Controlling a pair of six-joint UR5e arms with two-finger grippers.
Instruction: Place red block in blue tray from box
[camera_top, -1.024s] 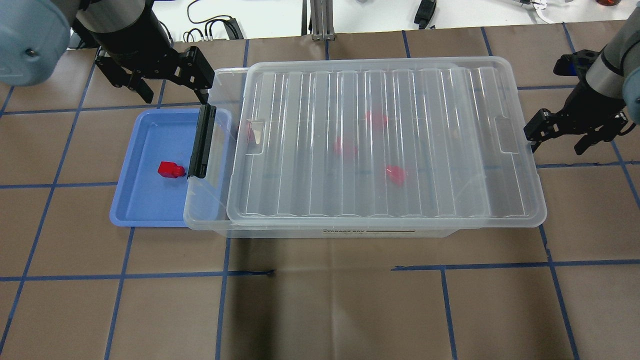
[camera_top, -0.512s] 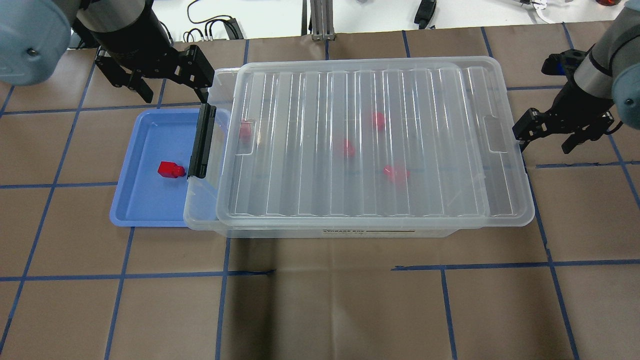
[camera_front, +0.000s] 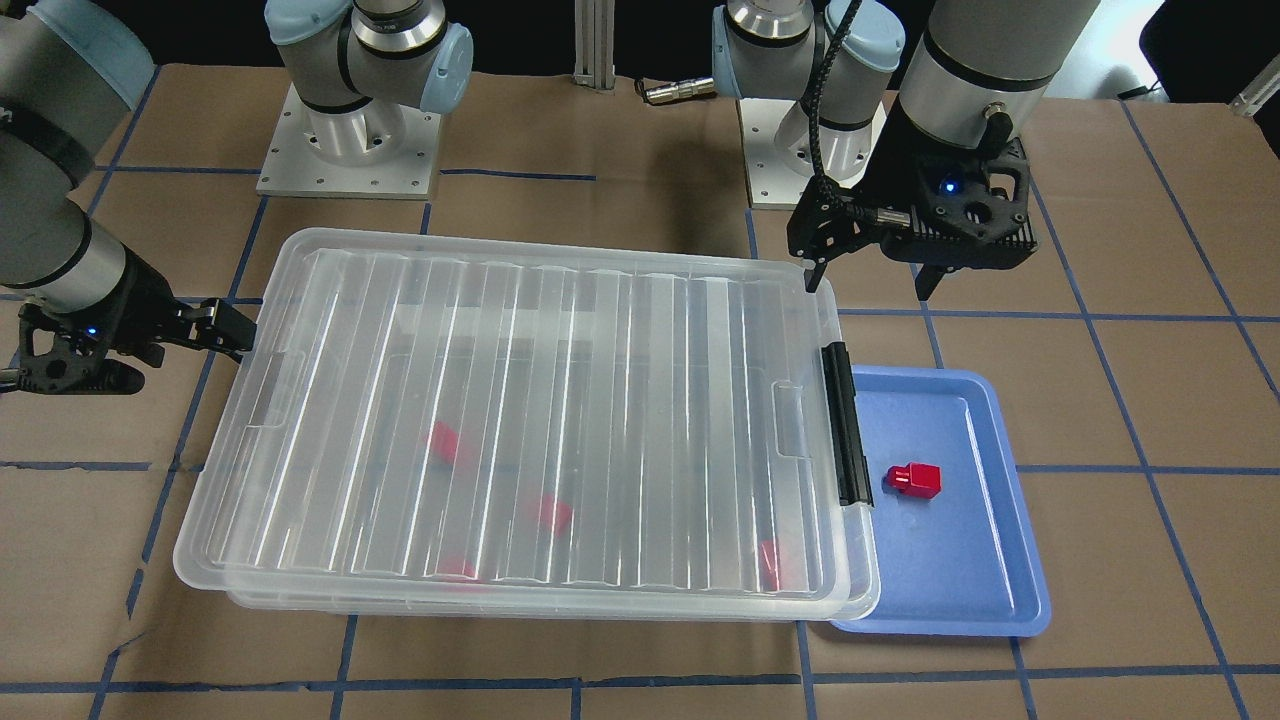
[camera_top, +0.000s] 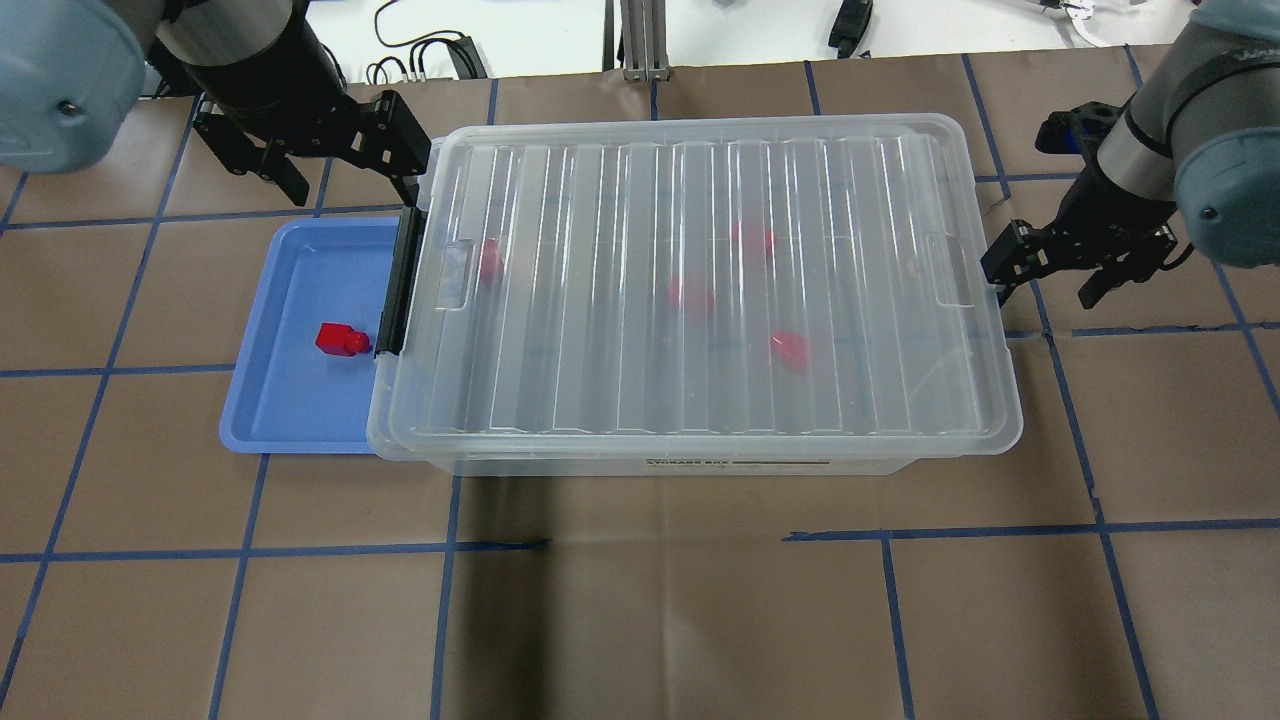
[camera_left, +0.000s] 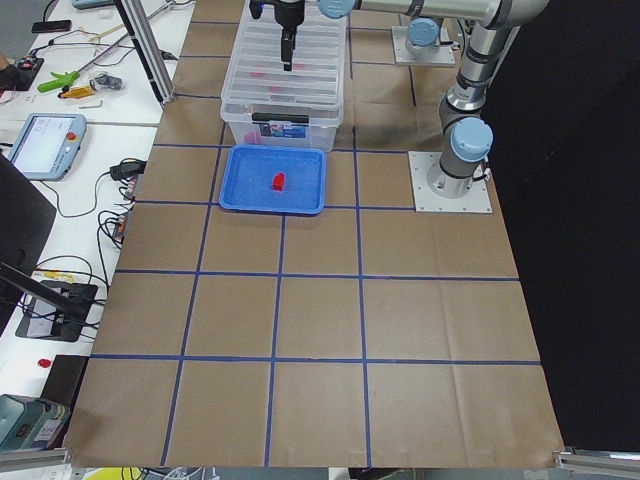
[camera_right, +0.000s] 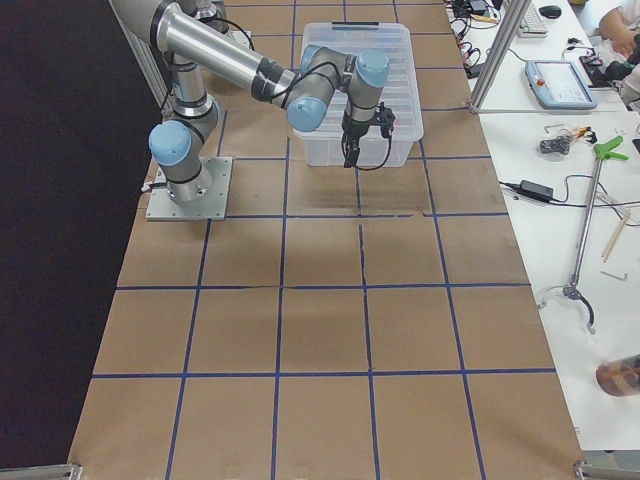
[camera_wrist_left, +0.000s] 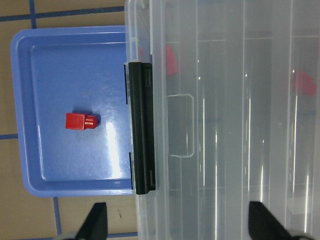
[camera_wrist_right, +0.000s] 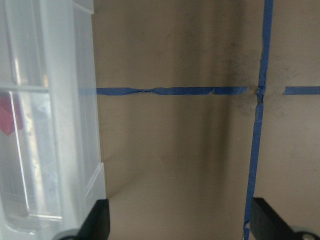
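Red block (camera_top: 341, 340) lies in blue tray (camera_top: 290, 425). My left gripper (camera_top: 348, 188), right gripper (camera_top: 1045, 290) both open, empty. If right one shoves lid (camera_top: 700, 200) hard, box (camera_top: 520, 464) could slide, knock tray.

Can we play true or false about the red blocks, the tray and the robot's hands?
1. One red block lies in the blue tray. True.
2. The box has no lid on it. False: the clear lid covers it.
3. The left gripper holds a block. False: its fingers are open and empty.
4. Four red blocks show through the lid. True.
5. The right gripper hangs over the tray. False: it is at the box's far end from the tray.
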